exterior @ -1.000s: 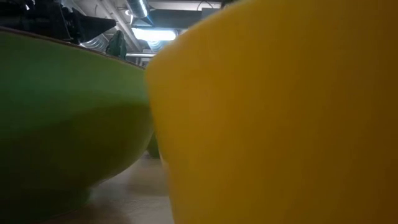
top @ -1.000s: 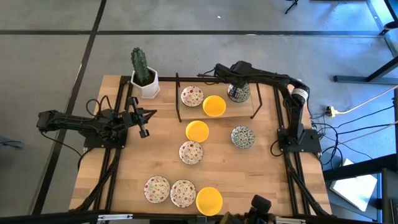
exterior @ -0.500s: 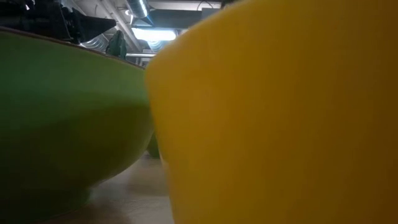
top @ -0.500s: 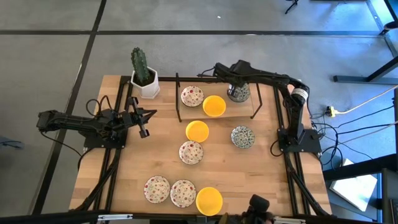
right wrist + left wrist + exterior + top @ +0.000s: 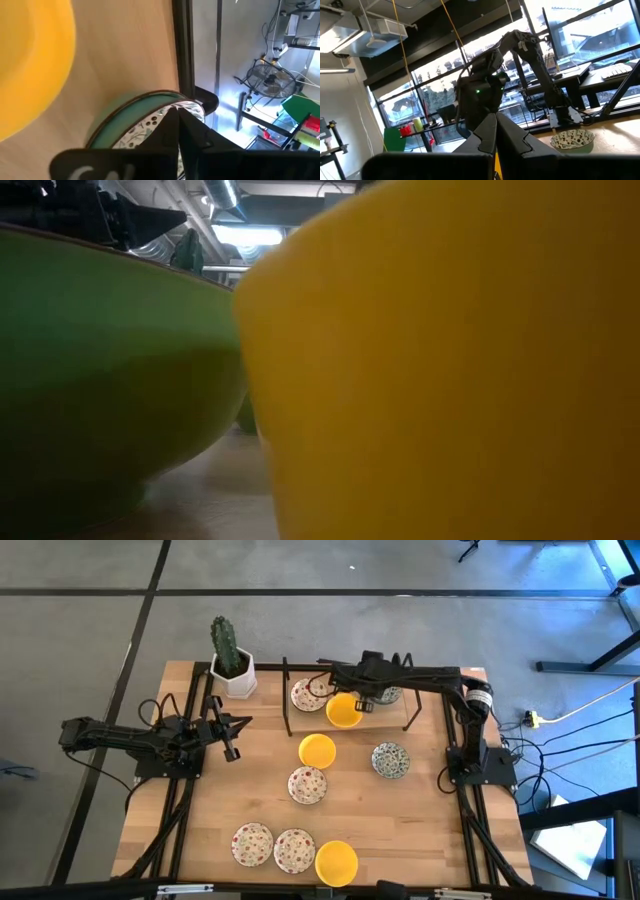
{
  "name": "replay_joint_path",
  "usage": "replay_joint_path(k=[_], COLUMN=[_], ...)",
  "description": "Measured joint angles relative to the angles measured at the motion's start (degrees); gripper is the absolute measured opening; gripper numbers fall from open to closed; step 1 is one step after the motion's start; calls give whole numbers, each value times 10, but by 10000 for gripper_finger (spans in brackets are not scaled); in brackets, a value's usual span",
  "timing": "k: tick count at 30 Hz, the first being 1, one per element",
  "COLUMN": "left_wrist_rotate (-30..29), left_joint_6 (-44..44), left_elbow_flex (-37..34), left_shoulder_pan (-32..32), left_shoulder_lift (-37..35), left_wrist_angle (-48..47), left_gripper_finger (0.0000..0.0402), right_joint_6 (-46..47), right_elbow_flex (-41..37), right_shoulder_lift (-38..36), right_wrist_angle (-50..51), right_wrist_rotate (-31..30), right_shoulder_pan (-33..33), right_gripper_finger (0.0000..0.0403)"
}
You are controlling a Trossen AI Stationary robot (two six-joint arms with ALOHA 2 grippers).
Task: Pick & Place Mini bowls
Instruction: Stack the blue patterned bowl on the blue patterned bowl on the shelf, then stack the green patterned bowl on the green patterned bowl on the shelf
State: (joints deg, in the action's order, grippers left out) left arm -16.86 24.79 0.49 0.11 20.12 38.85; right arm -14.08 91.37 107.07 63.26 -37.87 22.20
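Observation:
Several mini bowls lie on the wooden table (image 5: 200, 800). At the far side a red-speckled bowl (image 5: 308, 693), a yellow bowl (image 5: 344, 710) and a green-grey patterned bowl (image 5: 392, 696) sit inside a black frame (image 5: 288, 700). My right gripper (image 5: 365, 693) is shut, slanting down over the patterned bowl (image 5: 135, 125), between it and the yellow bowl (image 5: 30, 60). The arm hides most of that bowl from above. My left gripper (image 5: 231, 747) waits shut at the table's left, off the surface, with its fingers together (image 5: 496, 131). My right gripper's shut fingers (image 5: 176, 120) show in front of the patterned bowl's rim (image 5: 150, 97). I cannot tell whether they touch it. The bowl rests inside the frame.
A cactus in a white pot (image 5: 231, 665) stands at the far left. More bowls lie mid-table: yellow (image 5: 318, 750), speckled (image 5: 307, 784), patterned (image 5: 390, 760). Three sit along the near edge (image 5: 295, 850). A green-sided bowl (image 5: 110, 370) and a yellow one (image 5: 450, 360) fill the low view.
My right arm has swung toward the table's left along the far side, rolling slightly. It now covers the patterned bowl, and its gripper reaches toward the yellow one. Its fingers have stayed shut. No bowl has moved.

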Motion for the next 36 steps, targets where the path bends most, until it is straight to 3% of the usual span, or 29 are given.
replay_joint_path(k=[22,33,36], left_wrist_rotate=[0,4,4], left_joint_6=[-2,-2,-1], left_elbow_flex=[0,0,0], left_shoulder_pan=[0,0,0], left_shoulder_lift=[0,0,0], left_wrist_angle=[0,0,0], left_gripper_finger=[8,3,7], right_joint_6=[15,-3,-14], right_elbow_flex=[-9,-9,-4], right_shoulder_lift=[0,-4,-29], right_wrist_angle=[19,18,3], right_wrist_rotate=[74,47,68], right_shoulder_pan=[8,4,-4], right_gripper_finger=[2,2,2])
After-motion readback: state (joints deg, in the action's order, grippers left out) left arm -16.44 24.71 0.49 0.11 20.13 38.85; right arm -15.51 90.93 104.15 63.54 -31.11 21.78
